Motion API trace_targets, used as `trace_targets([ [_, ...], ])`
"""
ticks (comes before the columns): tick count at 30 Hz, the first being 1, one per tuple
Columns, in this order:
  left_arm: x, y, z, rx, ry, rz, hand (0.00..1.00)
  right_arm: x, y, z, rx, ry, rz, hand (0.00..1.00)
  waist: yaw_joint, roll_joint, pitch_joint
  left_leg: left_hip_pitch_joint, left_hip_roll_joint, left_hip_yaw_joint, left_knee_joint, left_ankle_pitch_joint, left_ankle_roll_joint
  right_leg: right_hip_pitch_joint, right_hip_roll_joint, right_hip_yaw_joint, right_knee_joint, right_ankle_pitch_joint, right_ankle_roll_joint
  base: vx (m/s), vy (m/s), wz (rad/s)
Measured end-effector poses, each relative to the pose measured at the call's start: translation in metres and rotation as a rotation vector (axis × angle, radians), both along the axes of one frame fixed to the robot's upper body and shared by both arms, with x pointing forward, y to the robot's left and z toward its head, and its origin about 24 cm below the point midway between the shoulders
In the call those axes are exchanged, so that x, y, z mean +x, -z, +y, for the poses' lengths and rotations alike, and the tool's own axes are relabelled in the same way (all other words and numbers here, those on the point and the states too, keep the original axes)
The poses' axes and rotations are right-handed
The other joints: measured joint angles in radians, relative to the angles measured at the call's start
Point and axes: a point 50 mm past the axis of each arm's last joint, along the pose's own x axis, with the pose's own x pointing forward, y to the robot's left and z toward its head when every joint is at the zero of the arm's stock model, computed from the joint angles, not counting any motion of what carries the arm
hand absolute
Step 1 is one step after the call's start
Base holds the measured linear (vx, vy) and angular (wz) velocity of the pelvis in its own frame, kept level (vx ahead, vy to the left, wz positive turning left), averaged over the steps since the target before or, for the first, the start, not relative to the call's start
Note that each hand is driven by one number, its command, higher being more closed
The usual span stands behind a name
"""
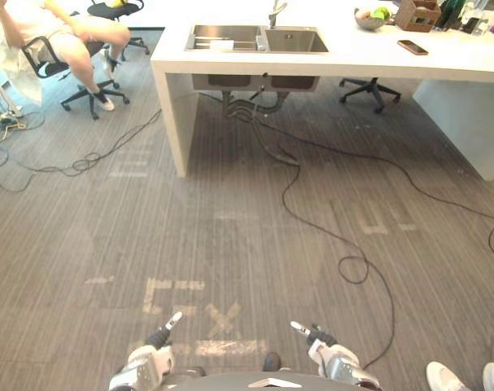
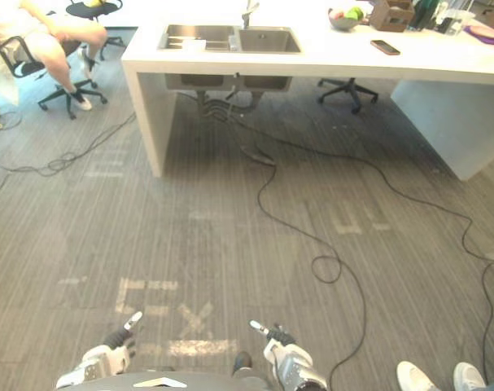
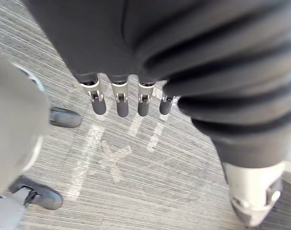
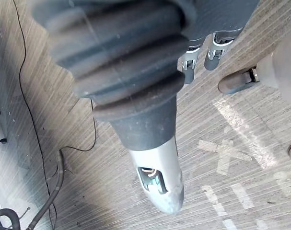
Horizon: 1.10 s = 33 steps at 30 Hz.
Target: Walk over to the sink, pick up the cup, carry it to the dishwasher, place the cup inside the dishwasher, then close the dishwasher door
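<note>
I am looking down from the head views across a grey ribbed floor (image 1: 230,244) with faded tape marks, and the long white bench (image 1: 369,59) is standing well ahead of me. A stainless steel double sink (image 1: 295,41) is sitting in its near-left end, with a metal faucet (image 1: 275,12) rising behind the basins. A small pale object (image 1: 222,45) is lying at the front of the left basin; it is too small for me to tell whether it is the cup, or which way its long axis is pointing. It is lying well apart from both hands, far ahead of them and slightly to the left.

My left hand (image 1: 161,334) is hanging low at the bottom edge of the view, its fingers (image 3: 119,98) reaching out straight over the floor and holding nothing. My right hand (image 1: 316,334) is hanging beside it on the other side, its fingers (image 4: 191,67) relaxed and likewise empty.

Further along the bench a dark flat phone (image 1: 413,47), a bowl of fruit (image 1: 369,19) and a brown cardboard box (image 1: 417,14) are resting. A person (image 1: 67,28) is sitting on a black office chair (image 1: 43,65) at far left, and a pair of white shoes (image 1: 466,376) is showing near my right.
</note>
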Motion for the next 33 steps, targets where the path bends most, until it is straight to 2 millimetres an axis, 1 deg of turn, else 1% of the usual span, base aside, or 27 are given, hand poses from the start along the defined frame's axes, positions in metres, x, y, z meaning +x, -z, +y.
trace_targets([
  [2,-0.004,0.001,0.001,0.014,0.001,-0.008,0.00,-0.003,0.001,-0.001,-0.019,-0.010,0.011,0.00,-0.001,-0.001,-0.001,0.005,0.002,0.012,0.002,-0.004,-0.001,0.000,0.002,0.013,0.000,0.001,-0.001,-0.03,-0.012,-0.18],
  [6,-0.004,0.000,0.003,0.033,-0.012,-0.054,0.00,-0.020,0.006,-0.002,-0.048,-0.034,0.058,0.00,-0.004,-0.003,-0.002,0.009,0.003,0.021,0.002,-0.006,-0.001,-0.001,0.004,0.021,0.000,0.001,-0.002,-0.02,-0.010,-0.06],
  [10,-0.006,-0.001,0.004,0.053,-0.033,-0.074,0.00,-0.035,0.010,0.000,-0.037,-0.014,0.096,0.00,-0.007,-0.004,-0.002,0.015,0.003,0.030,0.001,-0.008,-0.002,-0.001,0.006,0.030,0.000,0.001,-0.002,-0.01,-0.007,-0.06],
  [11,-0.007,-0.001,0.004,0.057,-0.037,-0.078,0.00,-0.040,0.012,-0.002,-0.038,0.009,0.113,0.00,-0.008,-0.005,-0.003,0.018,0.003,0.034,0.001,-0.009,-0.002,0.000,0.007,0.036,0.000,0.001,-0.002,-0.01,-0.010,-0.14],
  [13,-0.007,-0.001,0.004,0.056,-0.037,-0.082,0.00,-0.043,0.013,-0.003,-0.039,0.030,0.128,0.00,-0.009,-0.008,-0.005,0.022,0.003,0.036,0.002,-0.012,-0.001,-0.001,0.008,0.043,0.000,0.001,-0.002,-0.01,-0.011,-0.11],
  [15,-0.012,0.002,0.002,0.018,-0.025,-0.054,0.00,-0.049,0.015,-0.004,-0.016,0.074,0.146,0.00,-0.010,-0.012,-0.008,0.023,0.002,0.036,0.002,-0.013,0.000,-0.001,0.006,0.045,0.001,0.001,-0.002,-0.01,-0.005,-0.02],
  [17,-0.017,0.006,0.001,-0.053,-0.021,0.015,0.00,-0.057,0.018,0.000,0.036,0.135,0.179,0.00,-0.017,-0.014,-0.010,0.024,-0.001,0.036,0.002,-0.014,0.001,-0.001,0.004,0.044,0.007,-0.001,0.001,0.00,0.000,0.00],
  [18,-0.023,0.008,0.001,-0.102,-0.017,0.070,0.00,-0.060,0.019,0.000,0.068,0.172,0.189,0.00,-0.026,-0.012,-0.010,0.024,-0.002,0.036,0.004,-0.016,0.004,-0.007,0.000,0.045,0.028,-0.008,0.006,0.00,0.000,0.00],
  [20,-0.025,0.010,0.000,-0.141,-0.002,0.101,0.00,-0.061,0.019,0.001,0.111,0.233,0.191,0.00,-0.044,-0.009,-0.010,0.022,-0.004,0.037,0.005,-0.018,0.009,-0.049,-0.014,0.048,0.119,-0.051,0.013,-0.01,0.015,-0.01],
  [21,-0.025,0.010,0.000,-0.144,0.006,0.110,0.00,-0.064,0.020,0.001,0.135,0.288,0.192,0.00,-0.047,-0.011,-0.008,0.022,-0.005,0.043,0.012,-0.023,0.015,-0.080,-0.026,0.047,0.192,-0.078,0.021,-0.05,0.034,-0.15],
  [22,-0.024,0.010,0.000,-0.146,0.007,0.109,0.00,-0.066,0.020,0.001,0.151,0.329,0.199,0.00,-0.043,-0.010,-0.005,0.020,-0.005,0.059,0.023,-0.031,0.020,-0.110,-0.034,0.041,0.253,-0.091,0.024,-0.09,0.029,-0.27],
  [23,-0.023,0.010,0.000,-0.150,0.000,0.110,0.00,-0.067,0.021,0.000,0.162,0.351,0.205,0.00,-0.041,0.000,0.002,0.019,-0.002,0.067,0.024,-0.038,0.024,-0.136,-0.041,0.033,0.299,-0.099,0.023,-0.09,0.023,-0.32],
  [24,-0.024,0.010,0.001,-0.150,-0.015,0.113,0.00,-0.068,0.021,0.000,0.169,0.363,0.207,0.00,-0.043,-0.001,0.009,0.023,-0.003,0.075,0.025,-0.043,0.031,-0.175,-0.056,0.013,0.381,-0.116,0.009,-0.08,0.018,-0.21],
  [25,-0.025,0.010,0.005,-0.151,-0.040,0.116,0.00,-0.068,0.021,0.000,0.176,0.378,0.199,0.00,-0.052,-0.014,0.020,0.032,-0.010,0.073,0.027,-0.048,0.036,-0.233,-0.090,-0.010,0.520,-0.133,-0.010,-0.05,0.006,-0.07],
  [26,-0.026,0.010,0.007,-0.147,-0.050,0.117,0.00,-0.069,0.021,0.001,0.180,0.379,0.193,0.00,-0.057,-0.020,0.025,0.039,-0.014,0.065,0.025,-0.055,0.029,-0.252,-0.103,-0.020,0.575,-0.133,-0.010,-0.03,-0.007,0.19],
  [27,-0.027,0.011,0.009,-0.141,-0.067,0.113,0.00,-0.075,0.022,0.001,0.165,0.381,0.204,0.00,-0.065,-0.030,0.033,0.057,-0.015,0.045,0.016,-0.055,0.029,-0.260,-0.121,-0.034,0.638,-0.132,-0.009,0.04,-0.029,0.42],
  [28,-0.026,0.011,0.010,-0.136,-0.078,0.095,0.00,-0.083,0.024,0.001,0.155,0.392,0.218,0.00,-0.068,-0.025,0.037,0.078,-0.014,0.023,0.004,-0.055,0.029,-0.262,-0.132,-0.035,0.684,-0.131,-0.007,0.06,-0.039,0.50],
  [29,-0.021,0.010,0.009,-0.134,-0.081,0.074,0.00,-0.086,0.024,0.001,0.152,0.400,0.222,0.00,-0.071,-0.028,0.045,0.091,-0.013,0.007,-0.006,-0.055,0.030,-0.266,-0.136,-0.035,0.713,-0.130,-0.005,0.14,-0.064,0.51],
  [30,-0.018,0.009,0.010,-0.131,-0.098,0.048,0.00,-0.087,0.024,-0.001,0.150,0.422,0.215,0.00,-0.070,-0.029,0.054,0.111,-0.005,-0.013,-0.011,-0.055,0.030,-0.277,-0.134,-0.032,0.732,-0.183,0.001,0.13,-0.067,0.36],
  [31,-0.017,0.008,0.010,-0.130,-0.101,0.038,0.00,-0.088,0.024,0.000,0.153,0.440,0.210,0.00,-0.069,-0.021,0.054,0.112,0.001,-0.020,-0.006,-0.057,0.027,-0.281,-0.130,-0.033,0.718,-0.204,0.002,0.17,-0.101,0.33],
  [32,-0.010,0.006,0.010,-0.127,-0.123,0.010,0.00,-0.088,0.024,0.002,0.159,0.458,0.200,0.00,-0.071,-0.024,0.068,0.113,0.016,-0.022,0.007,-0.067,0.014,-0.292,-0.126,-0.036,0.666,-0.217,0.003,0.16,-0.130,0.16],
  [33,0.002,0.000,0.008,-0.129,-0.137,-0.042,0.00,-0.087,0.024,0.002,0.168,0.479,0.192,0.00,-0.071,-0.025,0.084,0.117,0.029,-0.023,0.016,-0.077,-0.001,-0.306,-0.117,-0.035,0.586,-0.202,0.008,0.21,-0.191,0.12],
])
